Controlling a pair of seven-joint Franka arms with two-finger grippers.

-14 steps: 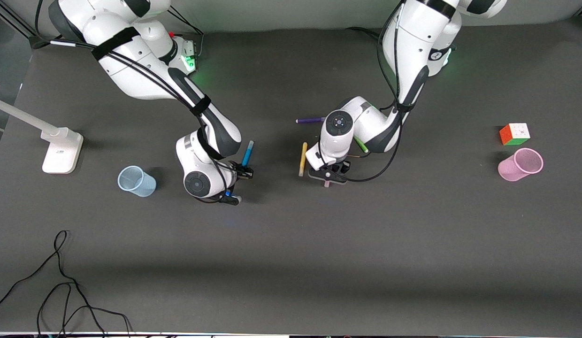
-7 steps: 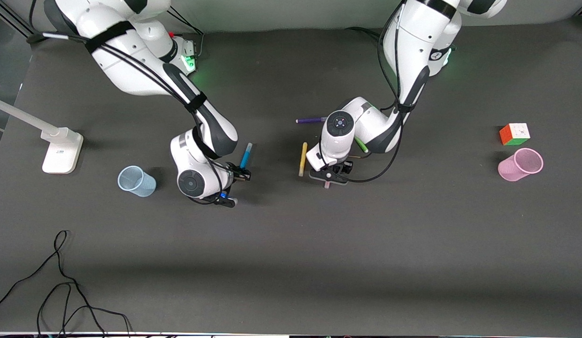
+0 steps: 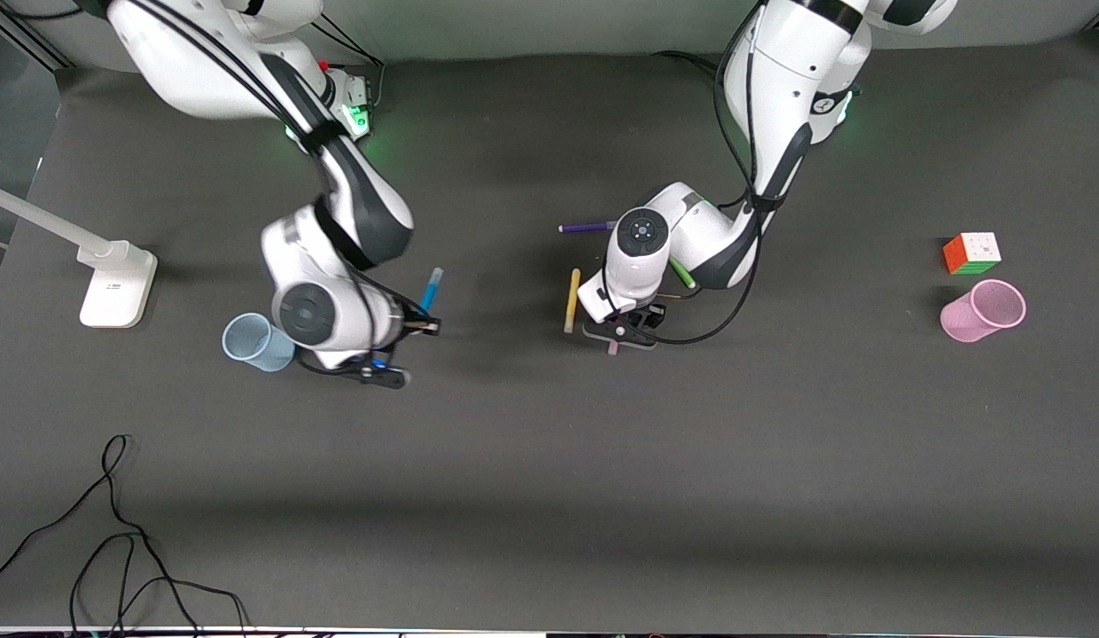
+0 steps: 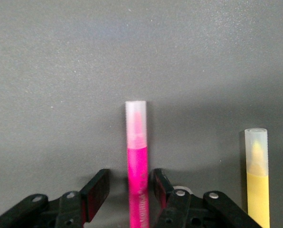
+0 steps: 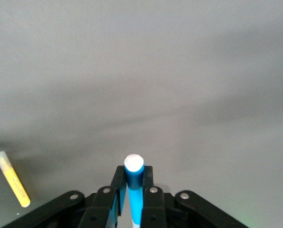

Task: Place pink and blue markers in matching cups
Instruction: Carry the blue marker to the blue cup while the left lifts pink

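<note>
My right gripper point(image 3: 415, 325) is shut on the blue marker point(image 3: 432, 289) and holds it tilted above the table, beside the pale blue cup point(image 3: 257, 342). In the right wrist view the marker point(image 5: 134, 176) sits clamped between the jaws, white tip outward. My left gripper point(image 3: 617, 333) is low over the pink marker point(image 3: 612, 348), which lies on the table. In the left wrist view the pink marker point(image 4: 137, 156) lies between the open fingers point(image 4: 99, 187) of the gripper point(image 4: 130, 183). The pink cup point(image 3: 984, 310) stands at the left arm's end of the table.
A yellow pen point(image 3: 572, 299) lies beside the left gripper and shows in the left wrist view point(image 4: 257, 180). A purple pen point(image 3: 585, 227) and a green pen point(image 3: 682, 273) lie by the left arm. A puzzle cube point(image 3: 971, 253) sits next to the pink cup. A white lamp base point(image 3: 115, 285) stands near the pale blue cup.
My right arm has carried the blue marker toward the pale blue cup. My left gripper has stayed over the pink marker.
</note>
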